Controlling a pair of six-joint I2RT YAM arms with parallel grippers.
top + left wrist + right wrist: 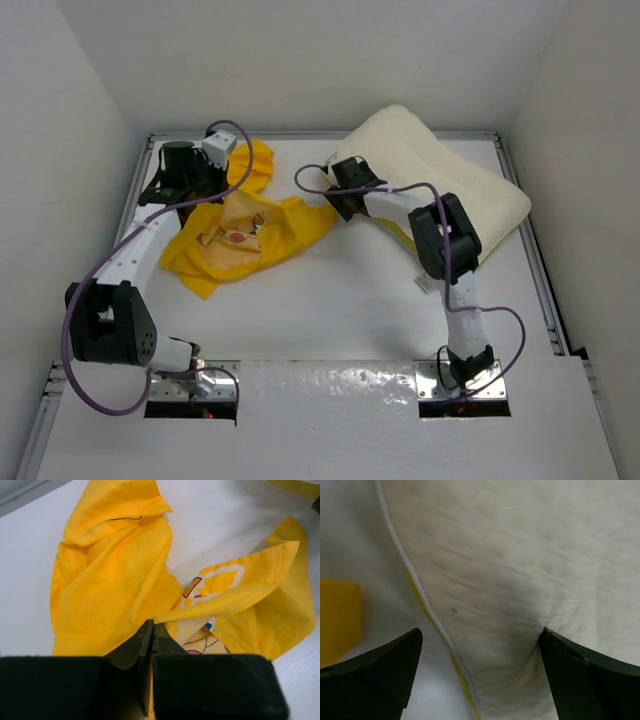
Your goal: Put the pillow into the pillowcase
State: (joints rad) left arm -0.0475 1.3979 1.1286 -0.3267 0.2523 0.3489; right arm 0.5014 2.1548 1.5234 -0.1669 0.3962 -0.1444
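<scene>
The yellow pillowcase [250, 235] lies crumpled on the left half of the table, its Pikachu print partly showing. My left gripper [208, 188] is at its back-left part. In the left wrist view the gripper [152, 627] is shut on a fold of the pillowcase [110, 580], with fabric pinched between the jaws. The cream pillow [440, 180] lies at the back right. My right gripper [345, 195] is open at its left edge. In the right wrist view the gripper [480, 640] straddles the pillow [520, 555]: one finger [580, 675] presses into it, the other [375, 670] hangs over the table.
White walls close in the table [350, 300] at the back and both sides, with metal rails along the edges. A small white tag [423, 285] lies beside the right arm. Purple cables loop off both arms. A corner of the pillowcase [337, 615] shows left of the pillow's yellowish seam [456, 667].
</scene>
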